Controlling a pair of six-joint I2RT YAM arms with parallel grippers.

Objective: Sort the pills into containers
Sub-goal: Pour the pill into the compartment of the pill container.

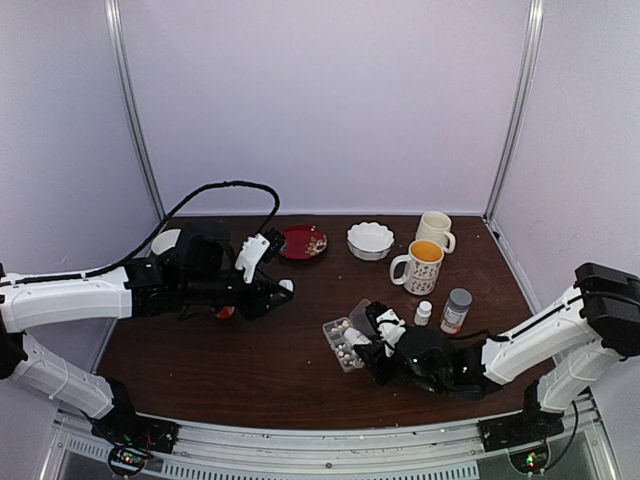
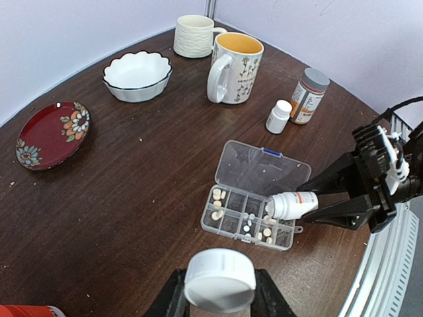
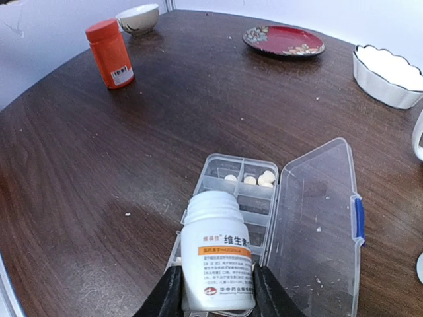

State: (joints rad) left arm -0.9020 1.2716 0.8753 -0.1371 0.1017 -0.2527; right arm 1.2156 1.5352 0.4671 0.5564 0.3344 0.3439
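**Bottle tipped over the box, cap in the other gripper**

Your right gripper was clamped on a white bottle, one finger on each side of its labelled body. The bottle lay tipped on its side, its neck over the compartments of the clear box. You could not tell whether the neck touched the box.

The box sat a little right of the tabletop's centre, toward the near edge. Its lid was folded flat open on the right side.

The pills lay inside the box, spread over several compartments. A few sat in an end compartment and more were scattered in the ones by the bottle's neck.

Your left gripper was closed on a round white cap, held above the left half of the tabletop, well apart from the box.

An orange bottle stood near the left edge. A red plate, a white bowl and two mugs lined the far edge. A small white bottle and a grey-capped bottle stood between the box and the right edge.
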